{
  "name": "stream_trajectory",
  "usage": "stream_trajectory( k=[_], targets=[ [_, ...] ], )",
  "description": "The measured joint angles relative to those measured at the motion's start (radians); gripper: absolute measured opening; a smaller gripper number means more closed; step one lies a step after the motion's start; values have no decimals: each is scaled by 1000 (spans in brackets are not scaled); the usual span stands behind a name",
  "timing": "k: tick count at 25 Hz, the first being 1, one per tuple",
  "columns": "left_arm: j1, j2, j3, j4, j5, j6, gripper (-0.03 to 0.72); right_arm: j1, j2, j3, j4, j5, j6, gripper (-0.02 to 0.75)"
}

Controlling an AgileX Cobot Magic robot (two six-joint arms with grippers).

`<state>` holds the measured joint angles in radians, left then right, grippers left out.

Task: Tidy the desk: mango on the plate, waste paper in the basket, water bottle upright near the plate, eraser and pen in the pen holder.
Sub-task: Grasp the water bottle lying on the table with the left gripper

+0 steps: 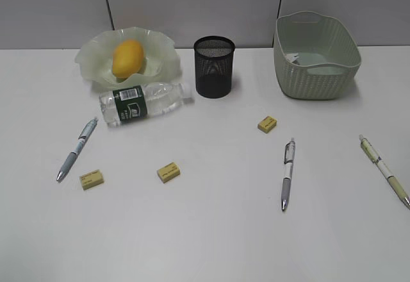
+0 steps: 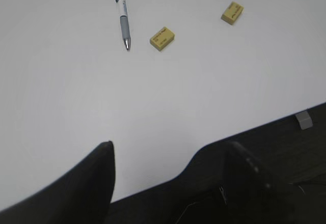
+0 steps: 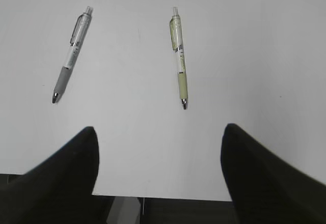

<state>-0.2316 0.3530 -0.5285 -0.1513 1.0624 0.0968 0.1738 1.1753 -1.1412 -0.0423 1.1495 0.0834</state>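
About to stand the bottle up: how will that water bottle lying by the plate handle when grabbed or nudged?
The water bottle lies on its side and is round, so a nudge will probably roll it. Its clear thin plastic looks smooth, so it may flex or slip under a squeeze. It seems empty, so likely light for its size.

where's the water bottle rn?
Exterior view, left side: water bottle lies on its side, just in front of the plate, left of the pen holder.
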Motion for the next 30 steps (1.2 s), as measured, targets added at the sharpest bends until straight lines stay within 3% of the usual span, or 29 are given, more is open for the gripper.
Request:
stream_trajectory(
  k=[23,30],
  targets=[
    [0,0,0,0,0,0,501,0,-854,585,-2,-126,-1,583],
    [0,0,0,0,1,0,501,0,-963,633,0,-109,-19,583]
  ],
)
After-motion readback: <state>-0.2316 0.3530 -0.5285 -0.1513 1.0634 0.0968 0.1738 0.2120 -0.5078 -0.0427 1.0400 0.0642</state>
